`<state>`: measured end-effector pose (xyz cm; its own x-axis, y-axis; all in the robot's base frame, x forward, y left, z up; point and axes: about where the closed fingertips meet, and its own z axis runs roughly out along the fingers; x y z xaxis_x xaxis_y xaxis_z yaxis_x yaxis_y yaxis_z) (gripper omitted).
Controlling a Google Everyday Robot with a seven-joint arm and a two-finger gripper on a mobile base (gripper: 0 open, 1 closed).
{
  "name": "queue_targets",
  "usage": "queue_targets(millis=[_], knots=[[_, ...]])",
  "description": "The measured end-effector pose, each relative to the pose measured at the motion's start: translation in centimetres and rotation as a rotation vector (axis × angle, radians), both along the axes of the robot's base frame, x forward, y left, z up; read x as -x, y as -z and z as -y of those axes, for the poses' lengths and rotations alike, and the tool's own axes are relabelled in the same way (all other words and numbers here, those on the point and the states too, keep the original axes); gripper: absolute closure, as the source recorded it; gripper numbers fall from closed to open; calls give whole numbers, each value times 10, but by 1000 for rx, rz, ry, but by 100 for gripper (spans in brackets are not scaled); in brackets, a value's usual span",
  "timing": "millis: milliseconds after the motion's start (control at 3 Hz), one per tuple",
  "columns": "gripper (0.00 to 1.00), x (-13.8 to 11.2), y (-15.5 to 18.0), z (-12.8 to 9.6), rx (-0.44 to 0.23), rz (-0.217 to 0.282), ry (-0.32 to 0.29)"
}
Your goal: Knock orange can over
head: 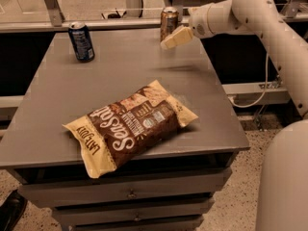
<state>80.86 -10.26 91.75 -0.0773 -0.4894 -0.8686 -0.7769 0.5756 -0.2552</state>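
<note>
**A:** Where does your one camera look from?

**B:** From above and in front of the grey table (57, 109), on its drawer side. The top slopes away from me, and the drawer fronts (130, 194) show under its near edge.

**A:** Which way does it face?

**B:** Downward and toward the far edge. The orange can (169, 20) and the blue can (81, 41) stand small near the top of the view. The chip bag (131, 125) lies large by the near edge, so the lens sits close to that side.

**A:** And you yourself?

**B:** My arm (250, 8) enters from the right, and a pale part of me fills the lower right corner. My gripper (168, 41) hangs over the table's far right, just beside the orange can. I cannot tell whether it touches the can.
</note>
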Motion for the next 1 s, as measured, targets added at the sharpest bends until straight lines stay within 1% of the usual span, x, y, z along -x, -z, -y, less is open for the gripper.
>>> queue_targets(millis=[333, 667, 1000], knots=[[0, -43, 4, 6, -86, 14, 67], [0, -68, 9, 6, -139, 11, 110], [2, -90, 23, -9, -208, -32, 110]])
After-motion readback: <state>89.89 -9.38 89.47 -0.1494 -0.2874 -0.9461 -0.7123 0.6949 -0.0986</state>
